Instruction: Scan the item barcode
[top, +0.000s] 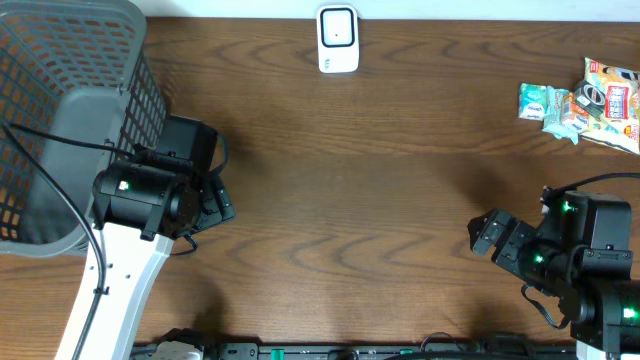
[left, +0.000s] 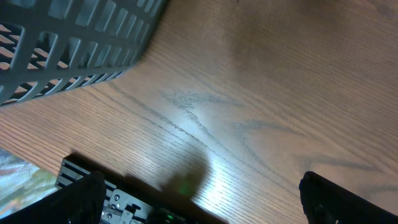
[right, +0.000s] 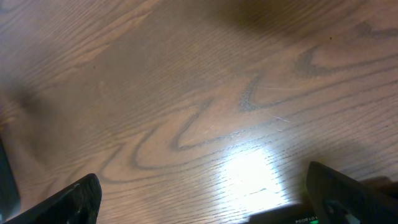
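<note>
At least two colourful plastic snack packets (top: 580, 102) lay well apart from the open right end effector (top: 484, 235); left end effector (left: 202, 202) open too.

— What kind of place is it?
— It looks like a shop checkout. A grey shopping basket (top: 60, 100) sits on the brown wooden counter (top: 400, 180), with a little white scanner (top: 338, 40) and some snack packets (top: 585, 105) too.

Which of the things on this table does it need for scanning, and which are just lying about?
For the job: scanner at the far edge; snack packets at the right, likely the items to scan.
Lying about: grey basket at the left, no clear part in scanning.
</note>
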